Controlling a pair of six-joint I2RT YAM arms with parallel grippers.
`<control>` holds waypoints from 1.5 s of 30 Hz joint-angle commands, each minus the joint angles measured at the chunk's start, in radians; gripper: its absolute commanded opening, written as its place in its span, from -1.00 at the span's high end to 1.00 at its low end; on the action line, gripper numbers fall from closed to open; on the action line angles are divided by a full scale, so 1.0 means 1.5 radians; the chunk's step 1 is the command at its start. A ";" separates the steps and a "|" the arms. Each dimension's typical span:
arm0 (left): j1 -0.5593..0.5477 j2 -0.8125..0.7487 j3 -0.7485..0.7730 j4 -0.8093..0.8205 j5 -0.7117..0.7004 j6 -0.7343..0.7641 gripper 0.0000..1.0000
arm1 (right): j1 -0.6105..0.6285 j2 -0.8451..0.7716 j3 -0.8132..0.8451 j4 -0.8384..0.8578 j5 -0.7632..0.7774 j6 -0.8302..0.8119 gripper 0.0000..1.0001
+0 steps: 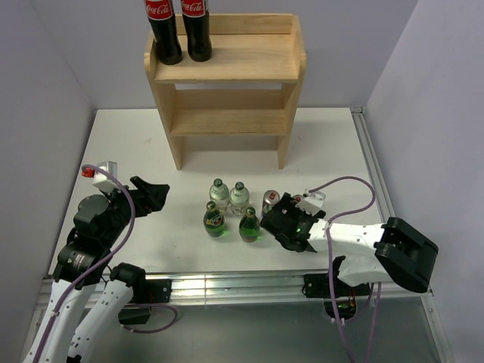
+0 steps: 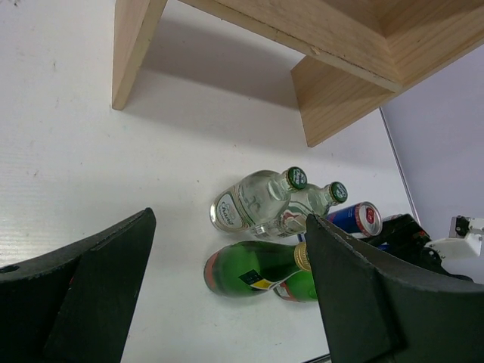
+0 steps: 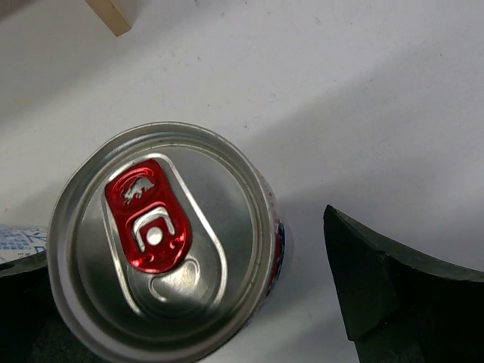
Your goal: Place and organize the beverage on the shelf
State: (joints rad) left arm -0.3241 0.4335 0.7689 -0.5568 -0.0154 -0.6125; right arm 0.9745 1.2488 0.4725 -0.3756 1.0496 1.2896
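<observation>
The wooden shelf (image 1: pixel 249 54) stands at the back of the table. On the table in front stand two clear bottles with green caps (image 1: pixel 219 193) (image 1: pixel 240 197), two green bottles (image 1: pixel 215 220) (image 1: pixel 249 225) and two silver-blue-red cans (image 1: pixel 271 201). My right gripper (image 1: pixel 291 221) is open at the right can. In the right wrist view a can (image 3: pixel 162 238) stands upright between its spread jaws (image 3: pixel 178 257), with a gap to the right finger (image 3: pixel 386 287). A second can's label edge (image 3: pixel 13 238) shows at the left. My left gripper (image 1: pixel 150 195) is open and empty, left of the bottles (image 2: pixel 261 200).
Two tall cola bottles (image 1: pixel 163 30) (image 1: pixel 196 26) stand on the left of the shelf's top tier. The lower tier (image 1: pixel 227 121) holds nothing. Grey walls close in both sides. A metal rail (image 1: pixel 372 170) runs along the table's right edge.
</observation>
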 commanded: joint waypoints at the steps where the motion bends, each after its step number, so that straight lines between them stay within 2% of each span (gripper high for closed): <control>1: 0.002 -0.001 0.001 0.030 0.014 0.015 -0.74 | -0.015 0.025 0.020 0.048 0.054 0.010 -0.98; 8: 0.002 0.002 0.001 0.030 0.013 0.015 -0.74 | -0.048 0.066 0.005 0.122 0.046 -0.026 -0.91; 14: 0.002 0.008 0.002 0.029 0.013 0.015 -0.73 | -0.051 0.102 0.032 0.100 0.053 -0.014 -0.62; 18: 0.002 0.006 0.002 0.029 0.013 0.015 -0.73 | -0.050 0.106 0.028 0.117 0.044 -0.027 -0.22; 20: 0.002 0.004 0.002 0.028 0.013 0.014 -0.73 | -0.050 0.104 0.023 0.132 0.035 -0.034 -0.08; 22: 0.002 0.004 0.002 0.028 0.013 0.014 -0.73 | -0.050 0.099 0.014 0.139 0.026 -0.045 0.20; 23: 0.002 0.004 0.002 0.028 0.013 0.014 -0.73 | -0.050 0.096 0.012 0.145 0.016 -0.051 0.39; 24: 0.002 0.004 0.001 0.028 0.013 0.014 -0.73 | -0.049 0.089 0.011 0.137 0.012 -0.042 0.99; 28: 0.002 0.002 0.001 0.029 0.012 0.015 -0.73 | -0.037 0.061 0.037 0.028 0.031 0.032 1.00; 32: 0.002 0.002 0.001 0.030 0.013 0.015 -0.73 | 0.019 0.025 0.100 -0.171 0.085 0.106 1.00; 35: 0.003 0.002 0.002 0.030 0.013 0.015 -0.73 | 0.045 -0.014 0.163 -0.264 0.110 0.113 1.00; 37: 0.002 0.002 0.002 0.030 0.013 0.015 -0.73 | 0.056 -0.049 0.207 -0.281 0.132 0.083 1.00; 40: 0.003 0.001 0.002 0.030 0.013 0.015 -0.73 | 0.063 -0.100 0.258 -0.259 0.147 -0.033 1.00; 41: 0.004 0.000 0.002 0.030 0.013 0.015 -0.73 | 0.063 -0.113 0.268 -0.210 0.148 -0.080 1.00; 43: 0.005 -0.002 0.002 0.030 0.013 0.015 -0.73 | 0.063 -0.155 0.292 -0.126 0.141 -0.260 1.00; 44: 0.006 -0.001 0.001 0.030 0.013 0.015 -0.73 | 0.062 -0.170 0.297 -0.024 0.118 -0.331 1.00; 45: 0.007 -0.003 0.001 0.031 0.013 0.015 -0.73 | 0.062 -0.195 0.309 0.028 0.094 -0.463 1.00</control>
State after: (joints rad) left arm -0.3229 0.4400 0.7689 -0.5564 -0.0143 -0.6125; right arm 1.0645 1.0382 0.8558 -0.6098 1.1416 1.0382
